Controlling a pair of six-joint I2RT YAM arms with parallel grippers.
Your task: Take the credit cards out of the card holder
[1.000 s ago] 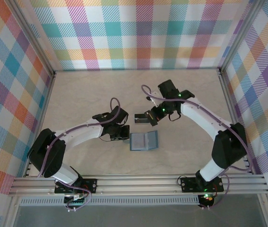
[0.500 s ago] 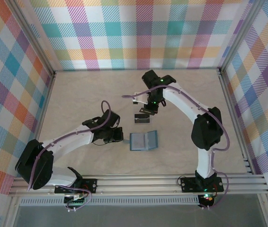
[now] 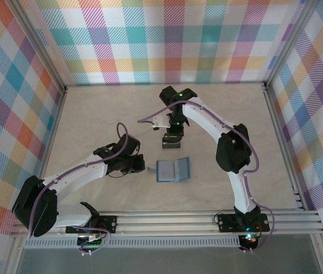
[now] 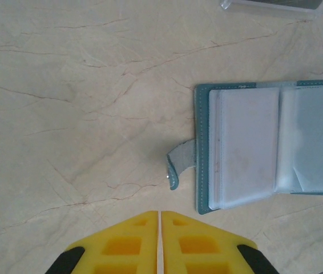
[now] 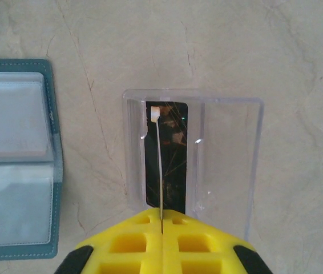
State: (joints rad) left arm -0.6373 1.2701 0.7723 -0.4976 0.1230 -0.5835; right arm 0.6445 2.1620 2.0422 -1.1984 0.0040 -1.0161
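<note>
Open teal-blue bifold card holder (image 3: 173, 170) lies flat on the beige tabletop (image 3: 93, 125) at frame centre in the top view, pale clear sleeves up, thin grey side tab (image 4: 178, 162) sticking out left. Just above it is a clear plastic box (image 5: 224, 148) with a dark glossy credit card (image 5: 173, 165) inside. Right gripper (image 5: 162, 216) reaches over the box, fingers pinched tight on a thin pale-edged card (image 5: 158, 165) seen edge-on. Left gripper (image 4: 159, 216) sits beside the tab, apart from it, fingers pressed together, nothing held.

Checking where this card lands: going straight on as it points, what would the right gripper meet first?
Probably the clear tray, about where a dark card lies in it; the held card in the shut jaws of the right gripper would touch first. Depth unclear.
</note>
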